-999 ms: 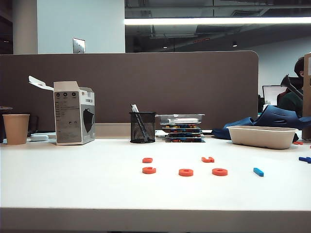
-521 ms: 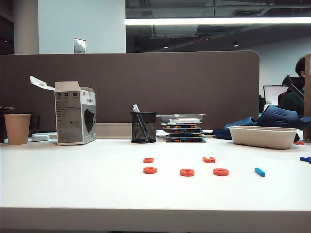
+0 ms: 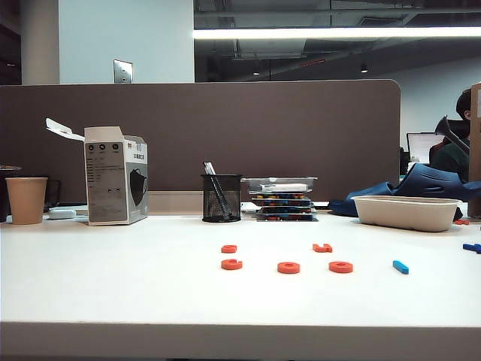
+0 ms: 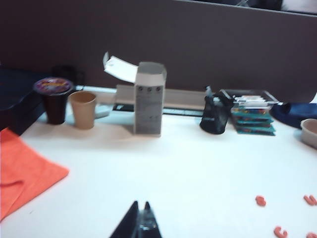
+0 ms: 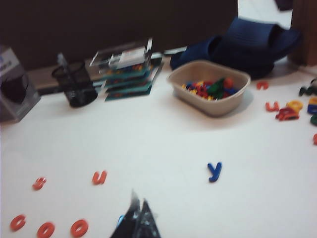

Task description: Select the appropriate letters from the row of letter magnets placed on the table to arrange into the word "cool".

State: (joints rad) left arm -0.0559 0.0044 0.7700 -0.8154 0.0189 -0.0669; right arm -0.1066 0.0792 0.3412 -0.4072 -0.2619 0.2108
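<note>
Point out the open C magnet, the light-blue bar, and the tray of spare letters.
open C magnet (image 3: 231, 264): exterior view, on its ring body.
light-blue bar (image 3: 400, 267): exterior view, mid-length.
tray of spare letters (image 5: 210, 106): right wrist view, front wall.

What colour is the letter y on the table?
The letter y is dark blue. It shows best in the right wrist view, lying alone on the white table.

You saw orange-red letters (image 3: 288, 267), a light-blue bar (image 3: 400, 267) and a dark blue y (image 5: 214, 171) on the white surface (image 3: 113, 286).
</note>
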